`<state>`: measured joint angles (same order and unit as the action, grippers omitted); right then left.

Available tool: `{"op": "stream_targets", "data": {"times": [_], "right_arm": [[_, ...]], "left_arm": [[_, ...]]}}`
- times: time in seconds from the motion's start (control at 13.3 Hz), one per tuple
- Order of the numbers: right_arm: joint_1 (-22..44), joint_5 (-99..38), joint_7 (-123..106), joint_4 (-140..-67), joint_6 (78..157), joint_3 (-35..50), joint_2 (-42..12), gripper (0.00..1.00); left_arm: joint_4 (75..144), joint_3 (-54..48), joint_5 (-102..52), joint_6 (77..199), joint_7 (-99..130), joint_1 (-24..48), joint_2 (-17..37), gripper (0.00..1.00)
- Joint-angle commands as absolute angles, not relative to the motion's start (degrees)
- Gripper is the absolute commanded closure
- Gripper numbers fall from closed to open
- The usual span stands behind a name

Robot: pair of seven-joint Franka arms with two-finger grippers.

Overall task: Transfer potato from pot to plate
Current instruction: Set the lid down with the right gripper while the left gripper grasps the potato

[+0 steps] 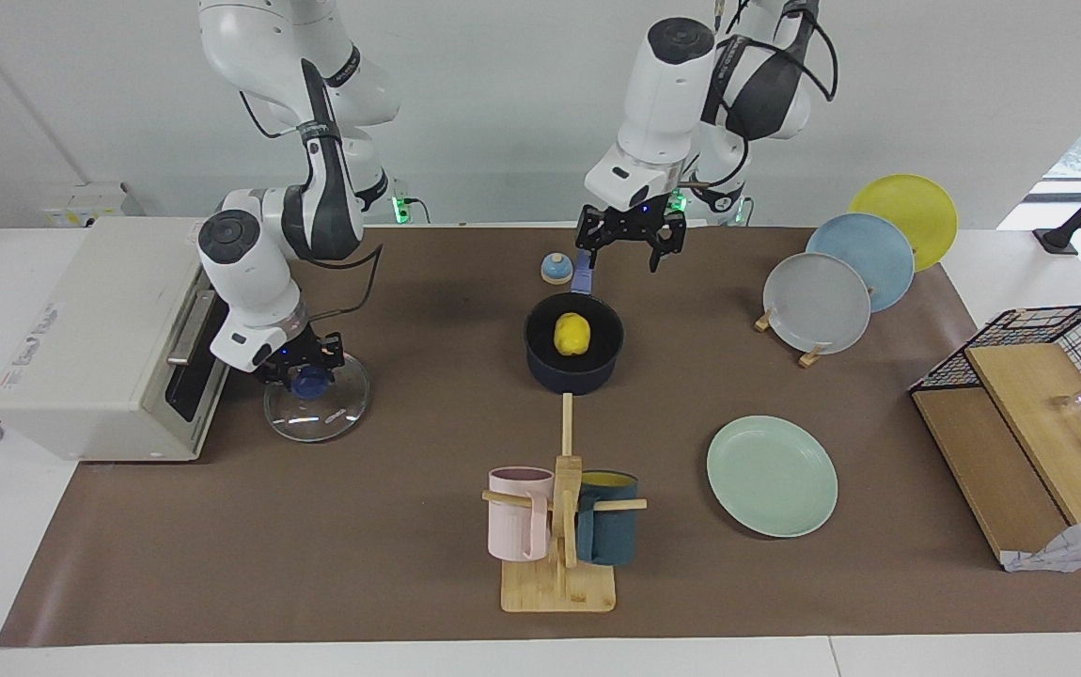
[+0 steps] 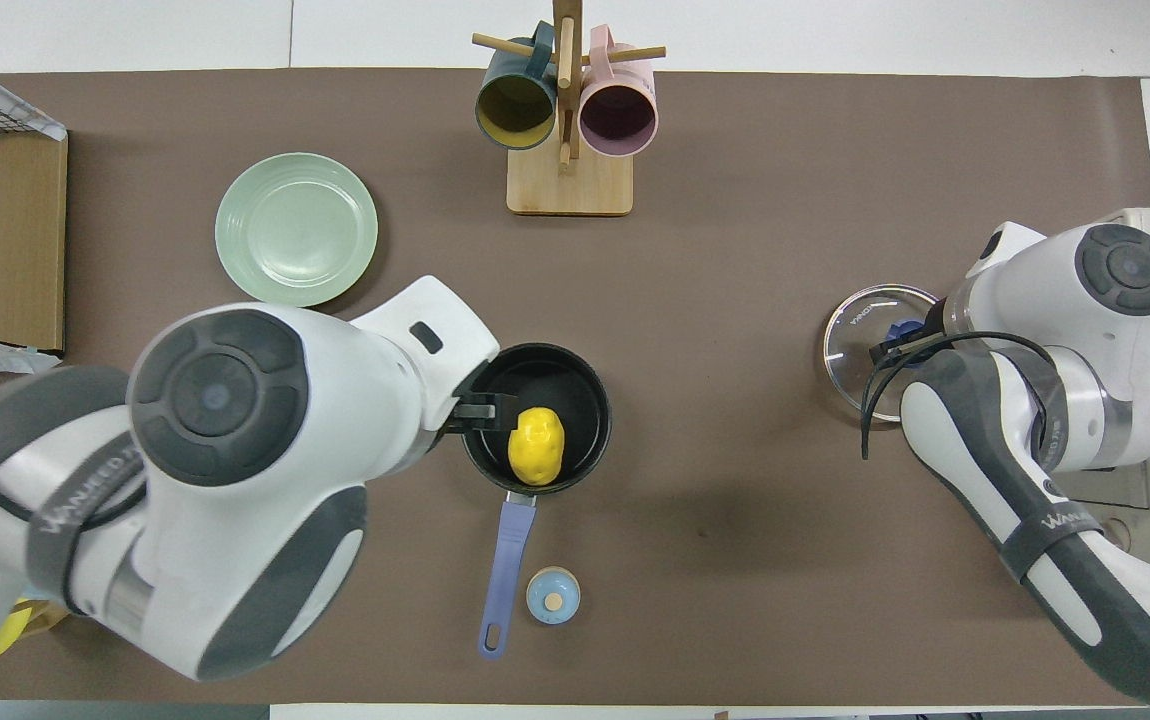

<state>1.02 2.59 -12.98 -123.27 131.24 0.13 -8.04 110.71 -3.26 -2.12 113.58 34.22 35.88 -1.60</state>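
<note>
Fingers of the left gripper (image 1: 623, 246) are hanging spread above the pot (image 1: 573, 354), seemingly over its rim; they should be descending centred astride the potato (image 1: 572, 333). Right fingers (image 1: 301, 365) are pinching the lid knob (image 1: 311, 382).

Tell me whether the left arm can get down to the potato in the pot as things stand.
Probably yes. The left gripper hangs open over the pot's rim. The potato lies bare in the lidless pot. The right gripper holds the glass lid by its knob, beside the toaster oven.
</note>
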Motion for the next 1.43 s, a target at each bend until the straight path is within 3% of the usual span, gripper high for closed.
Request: {"op": "stream_targets", "data": {"times": [0.0,0.15,0.38,0.45,0.53,0.6,1.05,1.35], "right_arm": [[-0.6,2.1,-15.9,-123.8,133.8,0.9,-8.3,1.0],[-1.6,2.2,-17.5,-123.7,136.4,0.9,-10.2,1.0],[-1.8,2.1,-18.0,-123.8,135.8,0.9,-10.3,0.98],[-1.8,2.1,-18.0,-123.8,135.7,0.9,-10.3,0.72],[-1.7,2.1,-17.8,-123.9,135.8,0.9,-10.3,0.17],[-1.6,2.1,-17.6,-123.9,135.7,0.9,-10.3,0.0],[-1.1,2.1,-17.4,-123.1,133.3,0.9,-10.0,0.0],[-1.1,2.1,-17.4,-116.0,123.6,1.1,-9.1,0.0]], "left_arm": [[111.2,-2.3,-2.7,121.1,39.1,38.5,3.6,0.0],[111.2,-2.3,-2.7,124.3,40.5,39.9,6.5,0.0],[114.4,-2.3,-2.7,124.5,41.7,41.6,6.4,0.0],[115.8,-2.3,-2.7,125.3,43.2,41.9,6.4,0.0],[116.9,-2.3,-2.7,127.5,45.6,42.1,6.6,0.0],[117.9,-2.4,-2.7,128.7,47.4,42.1,6.6,0.0],[120.8,-2.4,-2.7,130.8,51.8,42.5,6.9,0.0],[121.6,-2.3,-2.7,135.5,54.7,43.5,9.8,0.0]]}}
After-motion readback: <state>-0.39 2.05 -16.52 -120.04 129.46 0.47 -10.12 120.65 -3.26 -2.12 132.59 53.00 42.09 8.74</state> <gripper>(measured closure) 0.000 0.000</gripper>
